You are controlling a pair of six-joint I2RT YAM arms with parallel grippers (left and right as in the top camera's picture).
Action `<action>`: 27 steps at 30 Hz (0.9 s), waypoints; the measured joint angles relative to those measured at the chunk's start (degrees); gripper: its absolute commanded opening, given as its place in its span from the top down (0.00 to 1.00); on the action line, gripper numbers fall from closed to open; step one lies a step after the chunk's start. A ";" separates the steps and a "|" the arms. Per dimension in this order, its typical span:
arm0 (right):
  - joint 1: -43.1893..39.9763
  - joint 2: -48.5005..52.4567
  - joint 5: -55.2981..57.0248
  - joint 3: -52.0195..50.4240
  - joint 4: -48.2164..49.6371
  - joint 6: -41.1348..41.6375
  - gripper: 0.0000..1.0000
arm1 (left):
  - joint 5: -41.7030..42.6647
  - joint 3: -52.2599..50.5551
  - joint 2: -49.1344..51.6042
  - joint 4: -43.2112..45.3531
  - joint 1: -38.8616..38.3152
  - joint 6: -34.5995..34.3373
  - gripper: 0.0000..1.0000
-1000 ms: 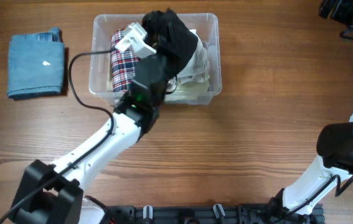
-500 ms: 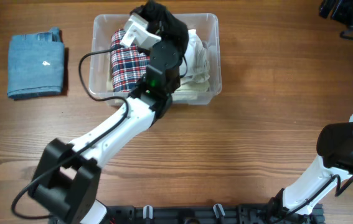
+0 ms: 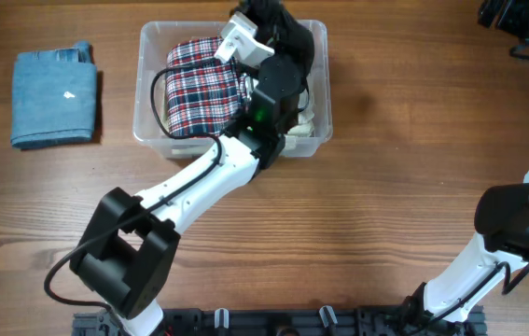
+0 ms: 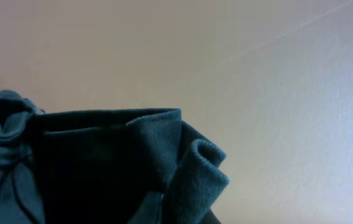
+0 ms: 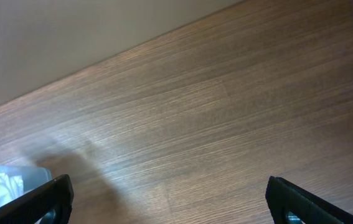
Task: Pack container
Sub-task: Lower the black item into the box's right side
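Left claw clamps a limp dark garment, seemingly over the stiff, light container, best gripped by its rim. Right claw gapes wide, empty.

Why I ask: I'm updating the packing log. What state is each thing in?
container: open, part filled
plaid shirt: lying in the container
black garment: gripped over the container
jeans: folded, on the table
left hand: shut on black garment
right hand: open, empty
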 measured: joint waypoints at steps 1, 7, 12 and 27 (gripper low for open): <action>0.00 0.00 0.00 0.00 0.00 0.00 0.00 | 0.00 0.00 0.17 -0.15 -0.15 -0.17 0.96; 0.00 0.00 0.00 0.00 0.00 0.00 0.00 | 0.24 0.00 0.26 -0.22 -0.37 -1.09 0.60; 0.00 0.00 0.00 0.00 0.00 0.00 0.00 | 1.70 0.22 0.26 -0.11 -0.46 -2.51 0.29; 0.00 0.00 -0.02 0.00 0.00 0.00 0.00 | 7.56 0.70 0.26 -2.51 -1.97 -2.36 0.15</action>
